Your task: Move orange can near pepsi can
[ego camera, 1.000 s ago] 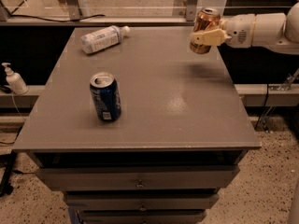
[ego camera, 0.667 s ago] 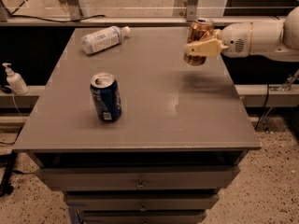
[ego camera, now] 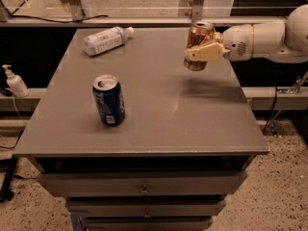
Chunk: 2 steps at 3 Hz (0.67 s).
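1. The grey table (ego camera: 144, 129) fills most of the view, with drawers below its front edge.
2. The white arm (ego camera: 262, 38) reaches in from the right, over the table's far right part.
3. The pepsi can (ego camera: 109, 100) stands upright on the left half of the table, nearer the front, well apart from the arm.
4. The orange can (ego camera: 199, 34) is off the surface, slightly tilted, above the table's far right area, and its shadow falls on the top below it. It is a thin metal shell: stiff along its length but easily dented at the side, smooth and likely slippery. Its weight cannot be judged, since its fill is not visible. The mid-body is the sound place to grip, and that is where it is held.
5. The gripper (ego camera: 196, 53) is clamped across the orange can's middle. One pale finger (ego camera: 206, 53) lies over the front of the can, and the other is hidden behind it.
6. A plastic bottle (ego camera: 106, 38) lies on its side at the far left.
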Each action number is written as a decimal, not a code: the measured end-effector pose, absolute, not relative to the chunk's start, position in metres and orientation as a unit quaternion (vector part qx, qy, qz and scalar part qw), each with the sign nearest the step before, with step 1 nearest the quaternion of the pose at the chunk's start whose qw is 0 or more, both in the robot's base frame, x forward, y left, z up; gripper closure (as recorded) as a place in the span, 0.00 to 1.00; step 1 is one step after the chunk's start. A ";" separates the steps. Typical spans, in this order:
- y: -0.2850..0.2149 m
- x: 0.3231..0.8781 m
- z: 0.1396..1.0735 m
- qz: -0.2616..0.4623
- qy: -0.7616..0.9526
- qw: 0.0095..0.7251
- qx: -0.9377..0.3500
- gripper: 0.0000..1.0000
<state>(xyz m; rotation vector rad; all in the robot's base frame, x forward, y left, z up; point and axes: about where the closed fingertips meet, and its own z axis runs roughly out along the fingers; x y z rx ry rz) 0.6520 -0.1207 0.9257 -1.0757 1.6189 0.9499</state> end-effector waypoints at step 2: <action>-0.087 0.606 0.921 0.405 0.638 0.440 -0.485 1.00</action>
